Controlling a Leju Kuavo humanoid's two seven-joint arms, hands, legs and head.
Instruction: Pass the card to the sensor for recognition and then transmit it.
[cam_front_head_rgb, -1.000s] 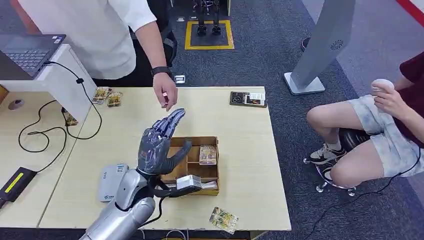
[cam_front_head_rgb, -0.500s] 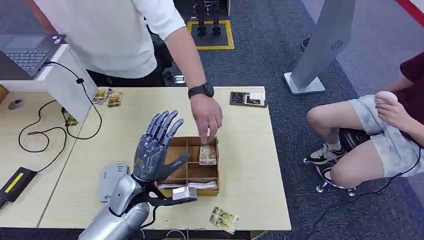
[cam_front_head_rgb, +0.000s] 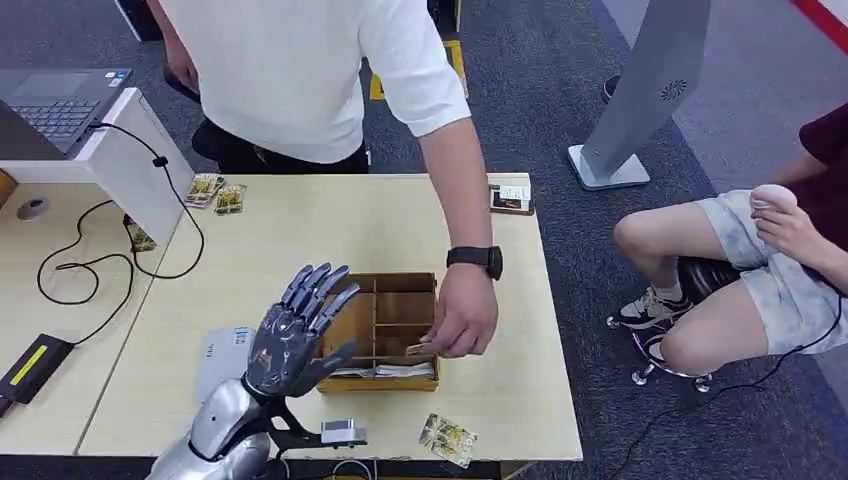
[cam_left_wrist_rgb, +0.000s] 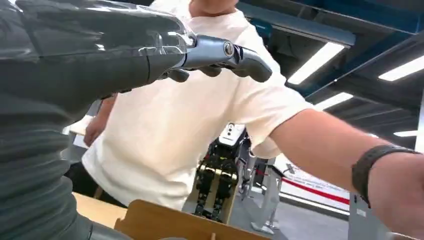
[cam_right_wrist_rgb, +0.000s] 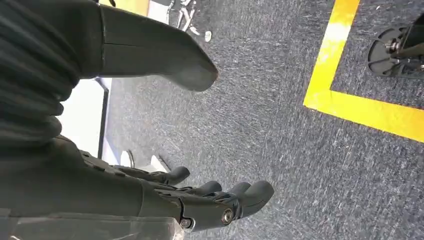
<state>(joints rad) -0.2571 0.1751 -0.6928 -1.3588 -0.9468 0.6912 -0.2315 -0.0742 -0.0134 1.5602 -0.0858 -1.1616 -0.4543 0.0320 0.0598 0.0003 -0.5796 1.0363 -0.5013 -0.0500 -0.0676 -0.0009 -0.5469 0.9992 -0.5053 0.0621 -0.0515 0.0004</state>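
Left robot hand (cam_front_head_rgb: 290, 335) raised over the counter (cam_front_head_rgb: 300, 230), fingers spread, holding nothing. Right robot hand (cam_right_wrist_rgb: 200, 200) hangs empty over the carpet, fingers loosely apart. Person's hand (cam_front_head_rgb: 462, 318) pinches a card (cam_front_head_rgb: 418, 348) at the wooden tray (cam_front_head_rgb: 385, 287), just beyond the left fingertips. Best wait, palm steady, for the handover. No writing legible.
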